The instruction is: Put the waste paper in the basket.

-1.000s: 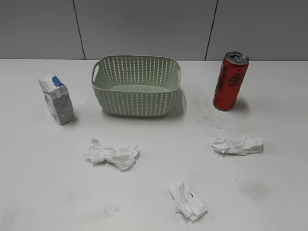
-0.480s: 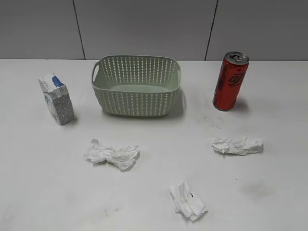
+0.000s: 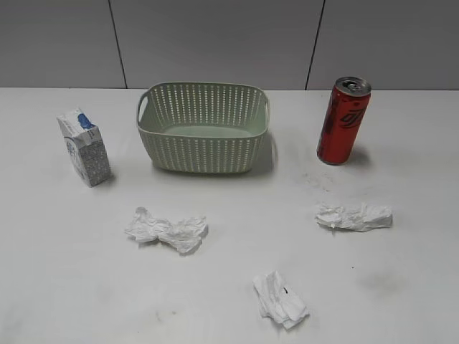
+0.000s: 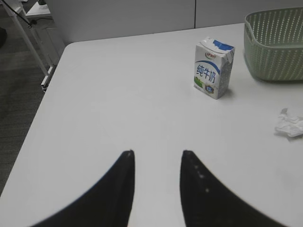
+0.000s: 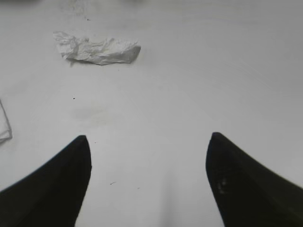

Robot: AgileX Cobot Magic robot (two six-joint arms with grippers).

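Observation:
Three crumpled white paper wads lie on the white table: a long twisted one at front left (image 3: 167, 231), one at front centre (image 3: 280, 299), one at right (image 3: 353, 216). The pale green basket (image 3: 203, 152) stands at the back centre and looks empty. Neither gripper shows in the exterior view. My left gripper (image 4: 156, 153) is open and empty above bare table; the basket's corner (image 4: 274, 52) and a bit of paper (image 4: 289, 124) show at its right. My right gripper (image 5: 147, 138) is wide open and empty, with the right wad (image 5: 97, 49) ahead of it.
A white-and-blue small carton (image 3: 84, 147) stands left of the basket and also shows in the left wrist view (image 4: 214, 67). A red drink can (image 3: 344, 120) stands to the basket's right. The table's left edge (image 4: 45, 99) drops to the floor.

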